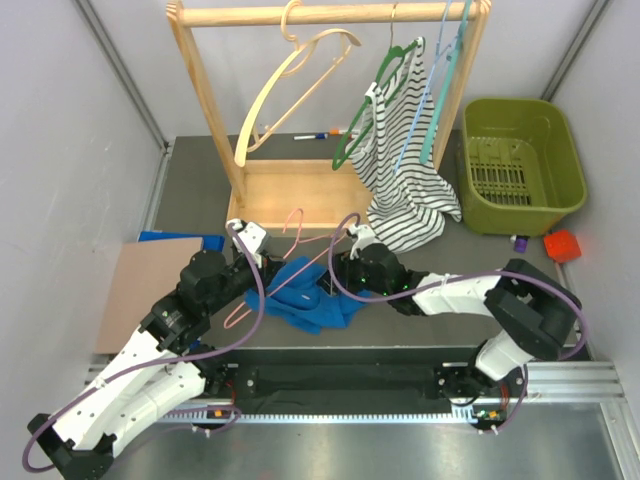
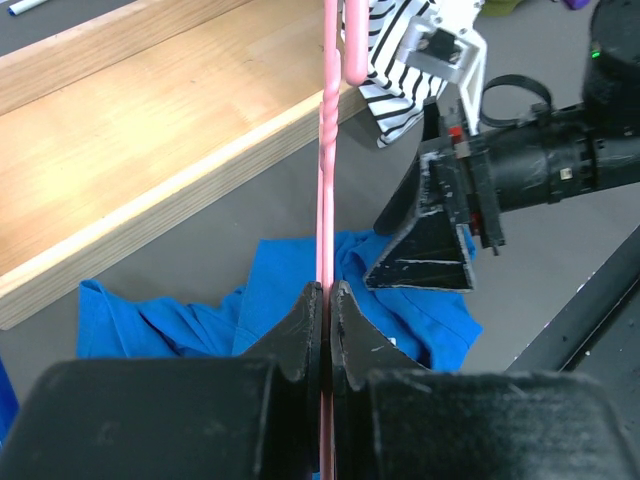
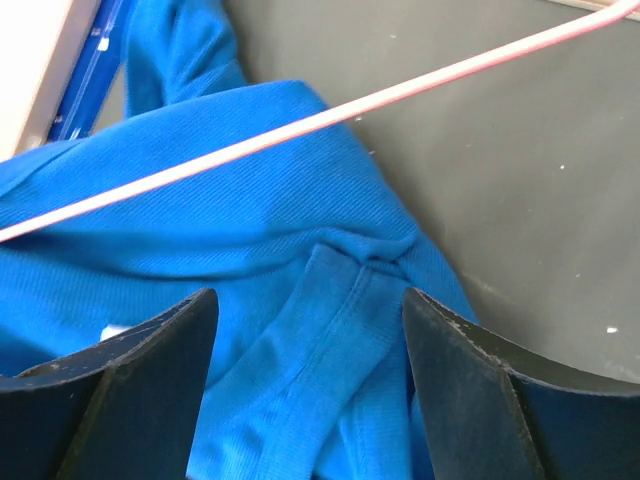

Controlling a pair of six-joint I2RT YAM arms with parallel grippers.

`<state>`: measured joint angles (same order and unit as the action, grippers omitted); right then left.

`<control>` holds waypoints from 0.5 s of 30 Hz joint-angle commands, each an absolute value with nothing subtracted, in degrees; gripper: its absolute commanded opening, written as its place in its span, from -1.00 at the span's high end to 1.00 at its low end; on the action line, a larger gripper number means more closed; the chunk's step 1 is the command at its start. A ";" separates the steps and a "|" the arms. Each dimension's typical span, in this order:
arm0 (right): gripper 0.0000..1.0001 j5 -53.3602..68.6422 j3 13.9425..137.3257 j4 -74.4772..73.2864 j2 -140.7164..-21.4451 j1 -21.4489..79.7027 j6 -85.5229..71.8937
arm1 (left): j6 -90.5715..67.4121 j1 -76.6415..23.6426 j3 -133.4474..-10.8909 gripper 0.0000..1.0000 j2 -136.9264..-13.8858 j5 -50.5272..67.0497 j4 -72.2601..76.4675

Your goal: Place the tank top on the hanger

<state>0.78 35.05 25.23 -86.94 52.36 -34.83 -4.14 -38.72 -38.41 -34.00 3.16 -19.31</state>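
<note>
The royal-blue tank top [image 1: 305,295] lies crumpled on the dark table between my two grippers. It also shows in the left wrist view [image 2: 180,325] and the right wrist view [image 3: 250,200]. The thin pink wire hanger [image 1: 296,235] lies slanted over it, hook toward the rack. My left gripper [image 1: 265,262] is shut on the hanger's wire [image 2: 326,180] below the twisted neck, its jaws [image 2: 327,290] closed flat on it. My right gripper [image 1: 335,275] is open, with its fingers [image 3: 310,310] straddling a folded strap of the tank top. The hanger wire [image 3: 330,115] crosses just beyond them.
A wooden rack [image 1: 290,190] stands behind, with a cream wooden hanger [image 1: 290,85] and a striped top [image 1: 400,170] on a green hanger. A green basket [image 1: 520,165] sits at the back right, with a red object [image 1: 562,245] near it. A brown board [image 1: 150,280] lies at the left.
</note>
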 commanded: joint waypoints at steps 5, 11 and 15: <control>-0.44 -6.85 39.64 23.65 -90.88 55.46 -34.37 | -4.13 -38.58 -38.41 1.00 -33.40 3.51 -15.38; 0.57 -10.54 38.67 21.63 -89.92 56.16 -34.54 | -4.04 -38.50 -38.41 1.00 -33.31 3.43 -15.29; 1.00 -12.92 37.27 19.60 -87.19 55.46 -34.72 | -3.69 -38.50 -38.06 1.00 -32.00 6.23 -14.59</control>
